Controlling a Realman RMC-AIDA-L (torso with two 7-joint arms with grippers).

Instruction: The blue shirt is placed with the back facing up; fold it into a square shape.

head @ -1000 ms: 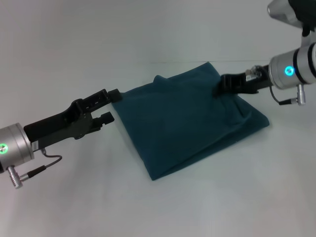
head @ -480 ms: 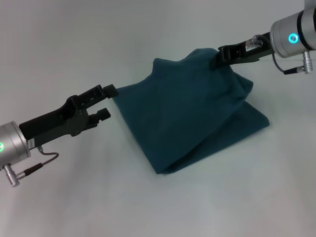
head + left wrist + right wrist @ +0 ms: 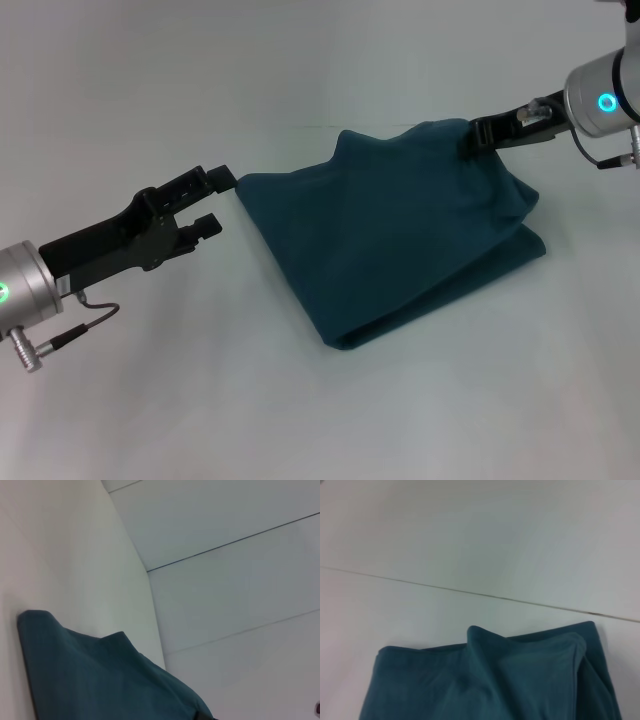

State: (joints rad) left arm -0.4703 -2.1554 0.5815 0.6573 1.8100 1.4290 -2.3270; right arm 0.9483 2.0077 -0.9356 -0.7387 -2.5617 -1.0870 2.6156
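We have the blue shirt (image 3: 400, 235) lying mid-table as a folded, roughly four-sided stack, one corner pointing toward the robot, the far-right corner pulled up off the white table (image 3: 300, 420) into a peak. The right gripper (image 3: 478, 135) sits at that raised corner, reaching in from the shirt's right and far side with the gripper pointing steeply down, fingers closed down on the fabric, so it looks pinched on the corner (the contact itself is partly hidden by cloth). The left gripper (image 3: 215, 200) is just beside the shirt's left corner, held well above the table, from the robot's left, forearm angled up toward the shirt; its two fingers are parted with a clear gap and nothing between them, upper fingertip higher than the hem, not touching it. Our read: the fold is mostly done and this step is squaring or laying over the lifted corner. To do it well, we'd keep the right pinch firm, carry the corner low across the stack rather than high, so lower layers don't drag, and set it down aligned with the edge beneath. The left gripper could pin or grip its corner first to stop the stack sliding. Risk: the top layer bunching into the ridge already visible near the shirt's far edge.
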